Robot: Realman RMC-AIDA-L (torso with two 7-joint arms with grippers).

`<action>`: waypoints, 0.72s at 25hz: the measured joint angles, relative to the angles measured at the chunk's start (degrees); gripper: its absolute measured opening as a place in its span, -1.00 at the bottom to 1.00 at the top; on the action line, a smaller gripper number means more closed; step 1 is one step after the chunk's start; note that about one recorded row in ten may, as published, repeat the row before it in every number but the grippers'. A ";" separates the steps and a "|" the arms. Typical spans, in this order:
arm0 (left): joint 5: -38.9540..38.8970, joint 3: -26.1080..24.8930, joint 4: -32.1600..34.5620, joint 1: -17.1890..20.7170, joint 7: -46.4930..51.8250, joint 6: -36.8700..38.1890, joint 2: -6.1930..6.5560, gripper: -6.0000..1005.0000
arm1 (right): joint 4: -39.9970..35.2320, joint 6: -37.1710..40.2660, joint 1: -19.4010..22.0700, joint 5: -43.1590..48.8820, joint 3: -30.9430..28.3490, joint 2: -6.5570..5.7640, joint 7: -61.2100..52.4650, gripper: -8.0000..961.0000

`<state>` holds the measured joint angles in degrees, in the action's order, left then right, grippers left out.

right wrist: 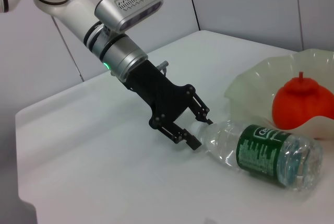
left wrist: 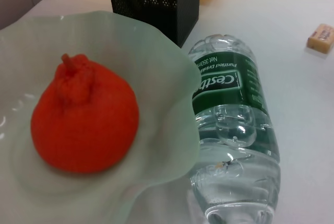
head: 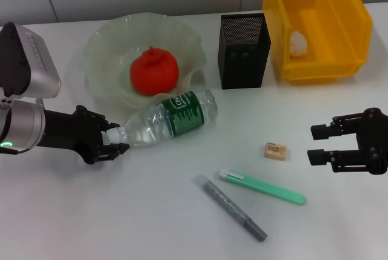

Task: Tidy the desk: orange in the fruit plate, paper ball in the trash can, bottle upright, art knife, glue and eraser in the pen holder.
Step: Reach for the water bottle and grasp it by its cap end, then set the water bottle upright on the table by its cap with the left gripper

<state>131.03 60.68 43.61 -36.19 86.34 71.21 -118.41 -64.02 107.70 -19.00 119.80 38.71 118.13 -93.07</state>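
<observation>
The orange (head: 154, 71) lies in the pale green fruit plate (head: 103, 42). A clear bottle (head: 173, 117) with a green label lies on its side against the plate's front rim, its cap pointing left. My left gripper (head: 115, 138) is open, one finger on each side of that cap; the right wrist view shows this gripper (right wrist: 199, 132) at the bottle's (right wrist: 266, 153) neck. The paper ball (head: 297, 43) sits inside the yellow trash can (head: 351, 36). The eraser (head: 276, 150), green art knife (head: 264, 187) and grey glue (head: 230, 206) lie on the table. My right gripper (head: 321, 145) hovers open, right of the eraser.
The black mesh pen holder (head: 244, 51) stands between the plate and the yellow bin, just behind the bottle's base. The left wrist view shows the orange (left wrist: 83, 125), the plate rim (left wrist: 172, 78), the bottle (left wrist: 229, 119) and the eraser (left wrist: 320, 37).
</observation>
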 joint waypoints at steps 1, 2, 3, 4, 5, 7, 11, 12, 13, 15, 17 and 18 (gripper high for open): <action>0.01 0.12 0.22 0.03 -0.11 0.25 0.01 -0.05 | 0.04 -0.23 0.00 0.00 0.01 0.00 0.00 0.14; 0.01 0.12 0.22 0.03 -0.11 0.25 0.01 -0.07 | 0.04 -0.23 0.00 0.00 0.01 0.00 0.00 0.14; 0.02 0.13 0.39 0.09 -0.13 0.32 0.01 -0.10 | 0.07 -0.39 0.00 0.00 0.03 0.00 0.00 0.14; 0.02 0.14 0.64 0.18 -0.14 0.42 0.00 -0.13 | 0.09 -0.51 0.01 0.00 0.04 0.00 0.00 0.14; 0.03 0.14 1.02 0.35 -0.14 0.67 -0.01 -0.13 | 0.11 -0.59 0.01 0.00 0.04 0.00 0.00 0.14; 0.03 0.11 2.06 0.75 -0.14 1.57 -0.05 -0.13 | 0.16 -0.65 0.02 0.00 0.05 0.00 0.00 0.14; -0.22 -0.25 7.23 2.55 0.45 5.37 -0.06 -0.13 | 0.32 -0.66 0.02 0.00 -0.02 0.00 0.00 0.14; -0.22 -0.25 7.23 2.55 0.45 5.37 -0.06 -0.13 | 0.32 -0.66 0.02 0.00 -0.02 0.00 0.00 0.14; -0.27 -0.27 8.91 3.06 0.87 6.37 -0.07 -0.13 | 0.32 -0.66 0.02 0.00 -0.05 0.00 0.00 0.14; -0.36 -0.21 11.58 3.69 1.67 7.95 -0.08 -0.13 | 0.32 -0.66 0.02 0.00 -0.09 0.00 -0.01 0.14; -0.45 -0.05 13.67 3.94 2.68 9.71 -0.10 -0.13 | 0.32 -0.66 0.01 0.00 -0.12 0.00 -0.01 0.14; -0.44 0.08 14.69 4.02 3.27 10.73 -0.09 -0.13 | 0.32 -0.66 0.00 0.00 -0.13 0.00 -0.01 0.14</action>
<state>130.59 60.75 58.30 -32.17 89.61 81.94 -118.50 -63.70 107.03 -19.00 119.80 38.58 118.13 -93.08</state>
